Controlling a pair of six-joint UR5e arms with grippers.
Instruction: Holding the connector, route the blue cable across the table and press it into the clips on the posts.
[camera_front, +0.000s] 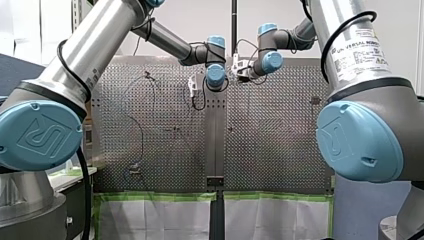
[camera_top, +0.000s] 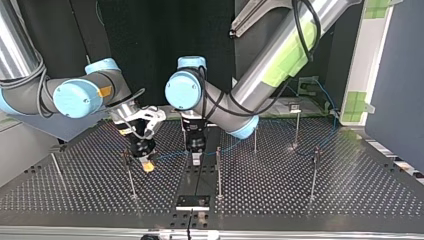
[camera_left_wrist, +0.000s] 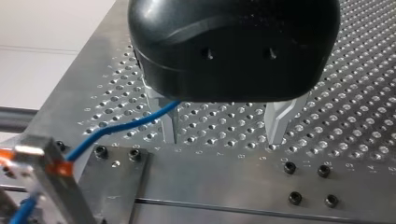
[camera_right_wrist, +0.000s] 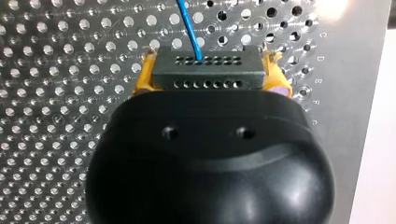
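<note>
In the right wrist view my right gripper (camera_right_wrist: 210, 71) is shut on a dark grey connector (camera_right_wrist: 205, 77), gripped between its yellow pads (camera_right_wrist: 144, 77). The blue cable (camera_right_wrist: 189, 25) leaves the connector's face and runs ahead over the perforated table. In the left wrist view my left gripper (camera_left_wrist: 224, 142) hangs just above the table with its metal fingers (camera_left_wrist: 170, 126) wide apart. The blue cable (camera_left_wrist: 116, 128) passes close inside one finger and leads to an orange clip (camera_left_wrist: 58, 167) on a post. In the top view my right gripper (camera_top: 146, 165) and my left gripper (camera_top: 196, 159) stand side by side near the middle.
Thin posts stand around the table: one beside my right gripper (camera_top: 130, 175), one beside my left gripper (camera_top: 218, 172), others further off (camera_top: 314, 172) (camera_top: 297, 127) (camera_top: 55, 167). A black plate (camera_top: 192, 202) lies near the table's edge. The cable trails off to the back (camera_top: 327, 107).
</note>
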